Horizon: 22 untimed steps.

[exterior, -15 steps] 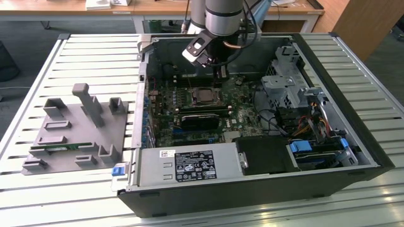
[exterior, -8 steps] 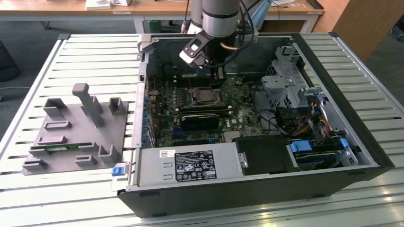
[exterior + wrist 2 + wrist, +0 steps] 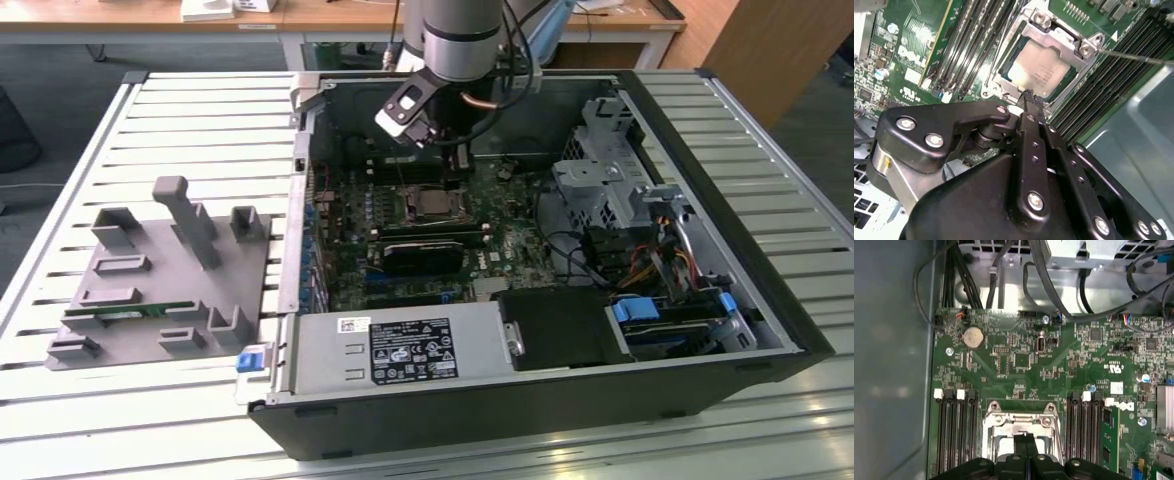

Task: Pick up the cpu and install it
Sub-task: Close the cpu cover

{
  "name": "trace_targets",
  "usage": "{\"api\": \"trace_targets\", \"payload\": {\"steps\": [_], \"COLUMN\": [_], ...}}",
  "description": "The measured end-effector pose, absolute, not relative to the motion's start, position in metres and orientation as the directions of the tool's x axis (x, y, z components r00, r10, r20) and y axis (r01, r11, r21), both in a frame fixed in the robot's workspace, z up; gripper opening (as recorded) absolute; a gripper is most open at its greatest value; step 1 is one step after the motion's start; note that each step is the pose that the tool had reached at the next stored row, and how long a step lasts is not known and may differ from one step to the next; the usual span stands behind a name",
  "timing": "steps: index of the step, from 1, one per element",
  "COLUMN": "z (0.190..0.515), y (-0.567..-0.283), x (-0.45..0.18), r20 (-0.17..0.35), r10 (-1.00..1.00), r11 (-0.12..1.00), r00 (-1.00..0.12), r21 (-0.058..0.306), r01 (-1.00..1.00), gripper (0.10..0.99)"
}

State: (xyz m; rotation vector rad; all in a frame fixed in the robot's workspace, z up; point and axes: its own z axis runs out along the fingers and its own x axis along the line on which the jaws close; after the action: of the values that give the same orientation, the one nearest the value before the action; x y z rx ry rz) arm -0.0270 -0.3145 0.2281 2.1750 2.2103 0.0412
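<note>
The claw [image 3: 1029, 96] is clenched, its two black fingers pressed flat together with nothing between them, the tips poised at the edge of the processor socket. Just beyond the tips lies the cpu [image 3: 1041, 67], silver-grey plate up, seated flat in the socket inside a metal retention bracket [image 3: 1056, 36]. I cannot tell whether the tips touch that bracket. A thin lever rod [image 3: 1134, 57] juts from one bracket corner. Black memory slots [image 3: 954, 430] run along both sides of the claw. Farther out, the green motherboard [image 3: 1019, 365] carries a coin battery [image 3: 974, 337], with black cables [image 3: 1054, 275] past it. In the exterior view the arm reaches down into the open computer case [image 3: 534, 410]. Well away from the claw, outside the case, a grey holder block [image 3: 160, 290] sits on the slatted table [image 3: 200, 110].
</note>
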Motion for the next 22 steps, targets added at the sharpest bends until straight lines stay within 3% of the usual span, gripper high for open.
{"api": "trace_targets", "payload": {"steps": [22], "z": [0.211], "y": [-0.315], "x": [-0.067], "r20": [-0.010], "r10": [1.000], "r11": [0.017], "r00": [-0.017], "r21": [0.047], "r01": [0.999], "gripper": [0.106]}}
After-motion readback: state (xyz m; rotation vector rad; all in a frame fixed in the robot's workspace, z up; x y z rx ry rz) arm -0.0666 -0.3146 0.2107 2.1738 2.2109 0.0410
